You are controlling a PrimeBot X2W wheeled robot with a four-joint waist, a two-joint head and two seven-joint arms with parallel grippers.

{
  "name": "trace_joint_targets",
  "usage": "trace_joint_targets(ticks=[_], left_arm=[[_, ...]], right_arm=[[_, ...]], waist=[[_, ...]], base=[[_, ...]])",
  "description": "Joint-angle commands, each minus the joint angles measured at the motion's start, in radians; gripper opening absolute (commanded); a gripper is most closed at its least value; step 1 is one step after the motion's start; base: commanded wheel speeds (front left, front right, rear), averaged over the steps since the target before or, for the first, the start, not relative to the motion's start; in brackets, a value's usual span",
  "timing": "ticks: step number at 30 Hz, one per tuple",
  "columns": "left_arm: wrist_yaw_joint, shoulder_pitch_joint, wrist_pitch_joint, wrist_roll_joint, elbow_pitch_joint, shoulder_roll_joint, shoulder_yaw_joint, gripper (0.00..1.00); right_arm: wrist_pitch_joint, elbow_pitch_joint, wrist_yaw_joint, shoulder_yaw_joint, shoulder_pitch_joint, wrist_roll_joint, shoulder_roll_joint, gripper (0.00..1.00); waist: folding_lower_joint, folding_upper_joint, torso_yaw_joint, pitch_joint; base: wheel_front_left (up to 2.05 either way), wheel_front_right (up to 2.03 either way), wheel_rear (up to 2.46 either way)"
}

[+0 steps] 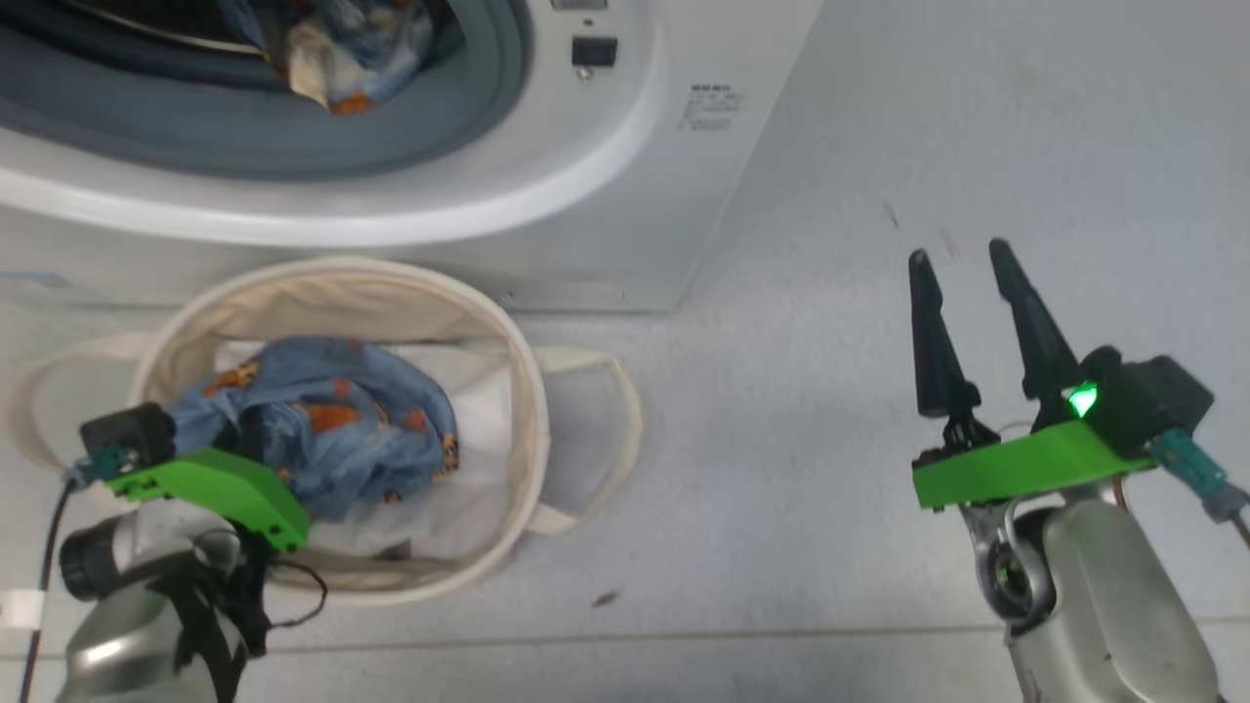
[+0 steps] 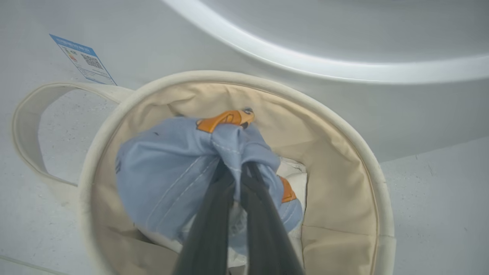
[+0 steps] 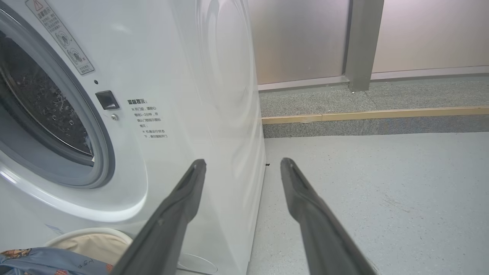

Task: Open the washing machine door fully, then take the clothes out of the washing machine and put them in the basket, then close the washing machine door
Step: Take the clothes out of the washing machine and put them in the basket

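Note:
The white washing machine [image 1: 605,195] fills the top of the head view, its drum mouth uncovered; the door is out of view. A bundle of blue animal-print clothes [image 1: 337,49] lies at the drum's front lip. The cream basket [image 1: 488,322] stands on the floor just below the opening. Inside it, my left gripper [image 2: 238,168] is shut on a light blue garment [image 2: 168,172] with orange prints, which rests on white fabric in the basket [image 2: 344,183]. To the right, my right gripper [image 1: 962,259] hovers open above the floor, beside the washer's right corner [image 3: 229,133], holding nothing [image 3: 242,164].
The grey floor [image 1: 928,146] stretches to the right of the washer. In the right wrist view a raised kerb with a yellow strip [image 3: 374,114] and a wall with a grey post [image 3: 361,42] lie beyond. A blue sticker [image 2: 82,59] sits on the washer's front.

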Motion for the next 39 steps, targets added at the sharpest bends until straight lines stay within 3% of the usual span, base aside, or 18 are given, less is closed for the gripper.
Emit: trace_joint_targets(ticks=[1,11,12,13,14,26,31,39], left_arm=[[-0.008,-0.031,-0.013,-0.005,0.007,0.033,0.029,0.00],[-0.013,-0.065,0.033,-0.053,0.078,0.049,0.036,0.00],[-0.013,-0.060,0.039,-0.061,0.081,0.050,0.032,0.22],[-0.013,-0.056,0.042,-0.060,0.081,0.047,0.024,0.89],[-0.013,-0.053,0.045,-0.060,0.081,0.044,0.016,1.00],[-0.014,0.009,-0.011,0.010,0.073,0.077,-0.053,1.00],[0.028,0.073,-0.013,0.062,-0.105,0.134,0.022,1.00],[0.054,0.247,-0.013,0.190,-0.404,0.158,0.192,1.00]], right_arm=[[-0.005,-0.042,0.008,0.013,-0.023,-0.006,0.007,1.00],[-0.005,-0.090,0.008,-0.005,-0.053,-0.025,0.015,1.00],[-0.005,-0.089,0.008,-0.006,-0.055,-0.026,0.015,1.00],[-0.005,-0.087,0.008,-0.007,-0.054,-0.026,0.015,1.00],[-0.005,-0.084,0.008,-0.007,-0.054,-0.026,0.016,1.00],[-0.005,-0.014,0.008,0.031,-0.041,-0.004,0.016,1.00],[-0.005,0.030,0.008,0.040,-0.010,0.013,0.012,1.00],[-0.005,0.081,0.008,0.063,0.051,0.047,0.009,1.00]], waist=[[0.0000,0.0000,-0.019,0.044],[0.0000,0.0000,-0.045,0.120],[0.0000,0.0000,-0.047,0.116],[0.0000,0.0000,-0.045,0.110],[0.0000,0.0000,-0.042,0.104],[0.0000,0.0000,-0.011,-0.046],[0.0000,0.0000,0.012,-0.147],[0.0000,0.0000,0.043,-0.297]], base=[[0.00,0.00,0.00],[0.00,0.00,0.00],[0.00,0.00,0.00],[0.00,0.00,0.00],[0.00,0.00,0.00],[0.00,0.00,0.00],[0.00,0.00,0.00],[0.00,0.00,0.00]])
